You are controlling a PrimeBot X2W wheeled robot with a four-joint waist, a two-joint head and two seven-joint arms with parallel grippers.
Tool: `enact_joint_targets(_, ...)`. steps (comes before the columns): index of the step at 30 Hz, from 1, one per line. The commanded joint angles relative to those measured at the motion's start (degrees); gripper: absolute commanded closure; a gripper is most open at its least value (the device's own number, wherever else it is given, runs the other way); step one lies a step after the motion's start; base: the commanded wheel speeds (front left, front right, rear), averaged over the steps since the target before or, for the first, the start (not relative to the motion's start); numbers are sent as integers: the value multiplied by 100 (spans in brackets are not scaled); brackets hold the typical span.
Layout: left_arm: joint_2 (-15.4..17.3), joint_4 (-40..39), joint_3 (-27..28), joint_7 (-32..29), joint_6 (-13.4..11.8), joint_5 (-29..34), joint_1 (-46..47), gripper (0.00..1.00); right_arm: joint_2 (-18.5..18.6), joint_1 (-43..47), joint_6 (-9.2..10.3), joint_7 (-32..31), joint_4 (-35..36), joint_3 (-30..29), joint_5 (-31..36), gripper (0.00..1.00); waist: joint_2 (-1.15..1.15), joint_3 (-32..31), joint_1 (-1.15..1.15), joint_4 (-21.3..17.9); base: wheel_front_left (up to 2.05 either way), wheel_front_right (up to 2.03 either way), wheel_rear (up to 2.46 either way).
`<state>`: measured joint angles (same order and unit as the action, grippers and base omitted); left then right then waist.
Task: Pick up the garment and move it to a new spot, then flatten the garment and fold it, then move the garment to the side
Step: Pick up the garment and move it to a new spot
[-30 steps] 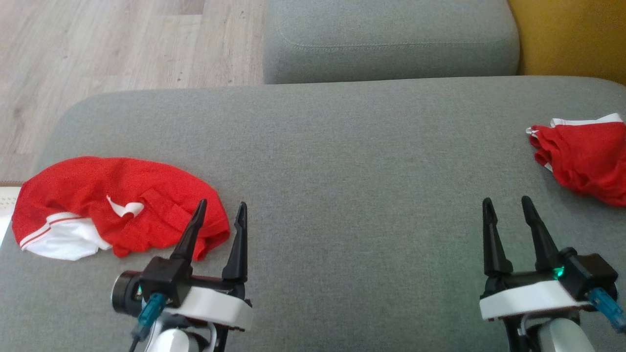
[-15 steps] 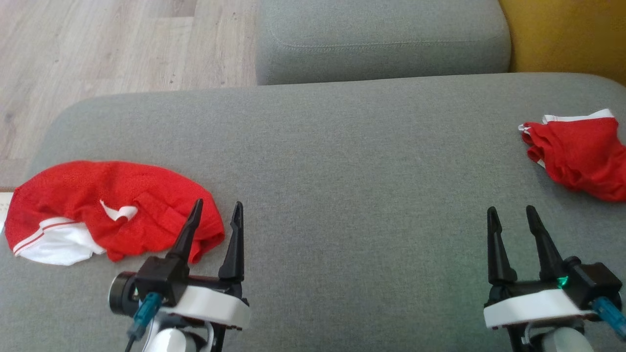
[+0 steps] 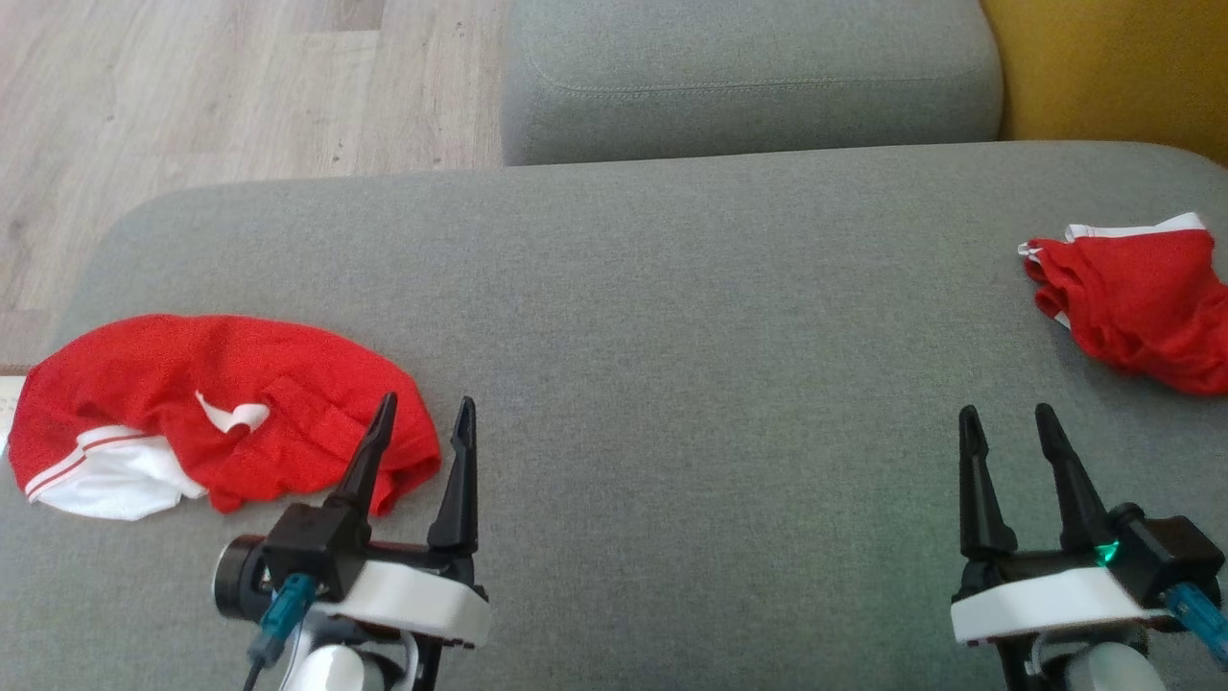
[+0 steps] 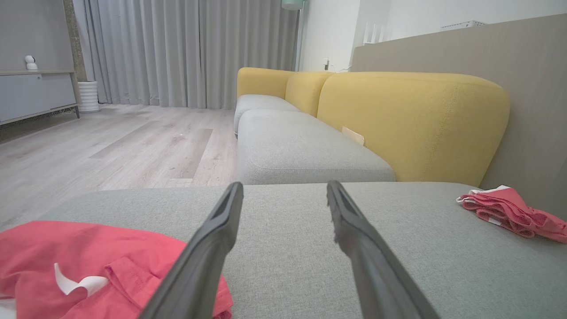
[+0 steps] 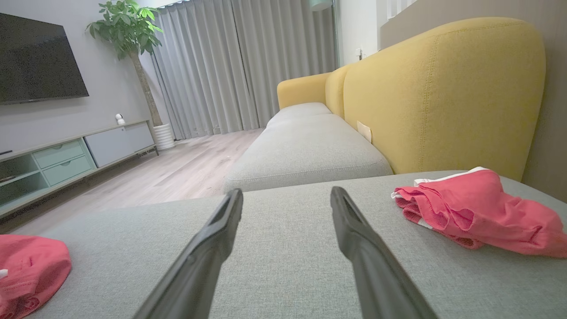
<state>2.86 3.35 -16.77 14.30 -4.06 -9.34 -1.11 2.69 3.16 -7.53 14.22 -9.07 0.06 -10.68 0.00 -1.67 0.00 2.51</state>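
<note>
A crumpled red garment (image 3: pixel 221 384) with a white band lies at the left end of the grey cushion (image 3: pixel 672 336); the left wrist view shows it (image 4: pixel 88 252) at the lower left. My left gripper (image 3: pixel 428 399) stands open and holds nothing, its left finger over the garment's right edge, and its fingers (image 4: pixel 212 239) frame bare cushion. A second red garment (image 3: pixel 1142 297) with white trim lies bunched at the right edge, also in the right wrist view (image 5: pixel 478 208). My right gripper (image 3: pixel 1006 410) is open and holds nothing, near the front and to the left of that garment.
A second grey seat cushion (image 3: pixel 748 77) adjoins at the back, with yellow backrests (image 5: pixel 443 88) to the right. Wooden floor (image 3: pixel 192 96) lies beyond the cushion's left and far edges. A low TV cabinet (image 5: pixel 66 155) stands across the room.
The head camera has shifted slightly, so the whole picture sits a bit differently. Both grippers stay open and both garments lie as before.
</note>
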Motion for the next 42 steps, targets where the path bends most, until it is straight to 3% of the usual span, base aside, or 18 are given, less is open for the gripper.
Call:
enact_joint_targets(1, 1, -187, 213, 70, -10, -10, 223, 0, 19, -195, 4, 77, 167, 132, -42, 0, 0, 3, 0, 2, 0, 0, 0)
enact_joint_targets(15, 1, -146, 188, 70, 23, -4, 272, 0, 19, -186, 4, 78, 126, 181, -111, 0, 0, -3, 0, 269, 0, 0, 0)
enact_joint_targets(42, 1, -214, 868, 70, 153, 234, 243, 0, 19, -253, 4, 78, 6, 946, -402, 0, 0, -48, 0, 2277, 0, 0, 0)
